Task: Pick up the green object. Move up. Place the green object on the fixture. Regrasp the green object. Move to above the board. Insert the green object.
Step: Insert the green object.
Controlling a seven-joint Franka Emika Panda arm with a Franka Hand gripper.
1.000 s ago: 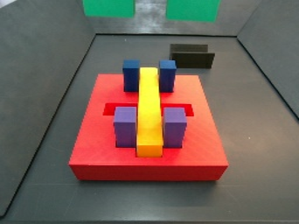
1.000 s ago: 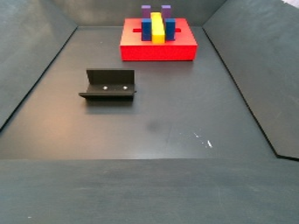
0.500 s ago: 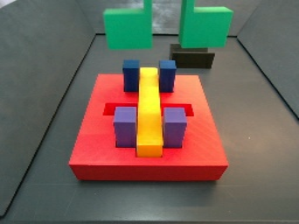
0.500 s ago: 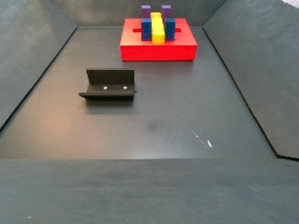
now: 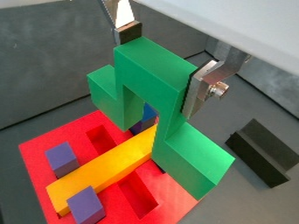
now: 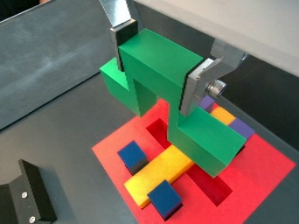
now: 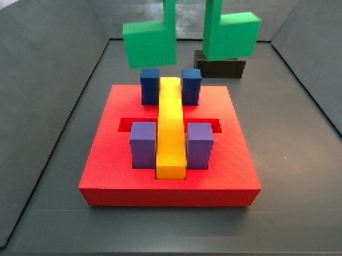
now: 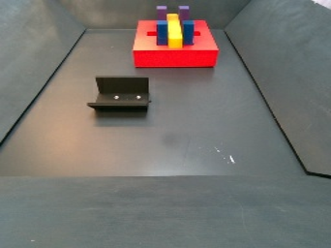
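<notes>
Gripper (image 5: 163,63) jaws clamping green object (image 7: 191,38), lower than before, above board (image 7: 114,170)

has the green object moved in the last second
Yes. In a side view the green object, held in the claw, has come down from the top edge toward the blue blocks on the board.

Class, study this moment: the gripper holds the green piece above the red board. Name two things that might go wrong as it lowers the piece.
1. The gripper grips the green object only at its bridge, so touching the yellow bar might twist it.
2. Its legs hang above the blue blocks; misaligned over the board, they might land on those blocks instead of straddling the bar.
</notes>
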